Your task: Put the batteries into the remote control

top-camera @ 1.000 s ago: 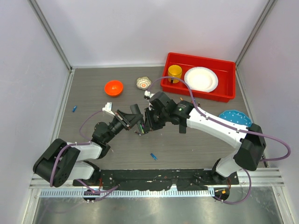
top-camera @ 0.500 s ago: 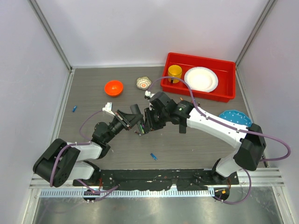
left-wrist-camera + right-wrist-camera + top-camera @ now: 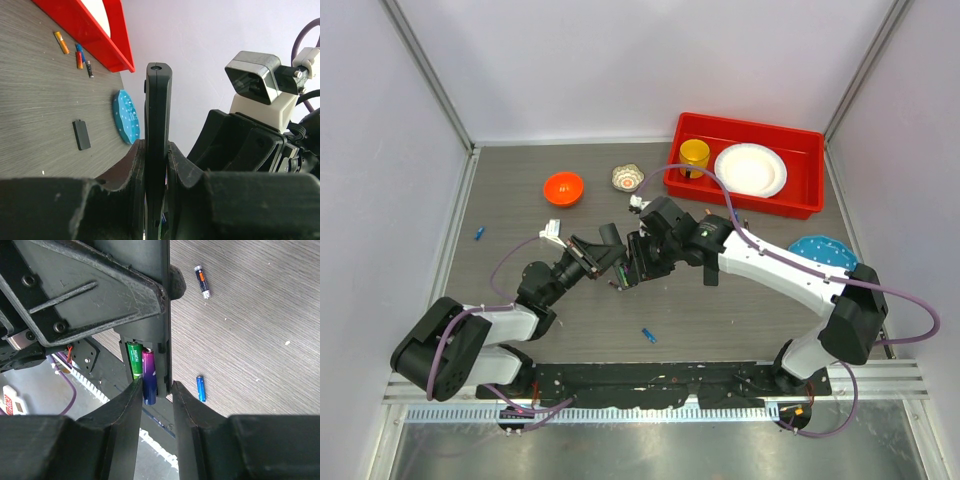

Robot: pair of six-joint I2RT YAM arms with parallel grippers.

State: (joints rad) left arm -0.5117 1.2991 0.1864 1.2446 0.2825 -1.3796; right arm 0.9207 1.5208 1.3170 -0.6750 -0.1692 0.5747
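Alignment was the whole matter. My left pincer was clamped on the remote control near one end and held it lifted on edge, its long axis running crosswise to my fingers and its open slot turned toward my right arm. My right pincer sat at the slot's end with its fingers parted, a little wider than the purple battery between them. One finger looked to be touching that battery, though I could not tell whether it pressed. The battery lay along the remote's length beside the green battery, which looked seated, and its near end poked out past the slot toward my right pincer. So I judged that the coming push would run along that long axis, with my right arm the nearer one for it. I counted one remote, two batteries at the slot and two loose blue batteries on the table. A cluster also lay by the red tray — three, maybe four, too small to be sure. One flat black rectangle lay near the blue plate.
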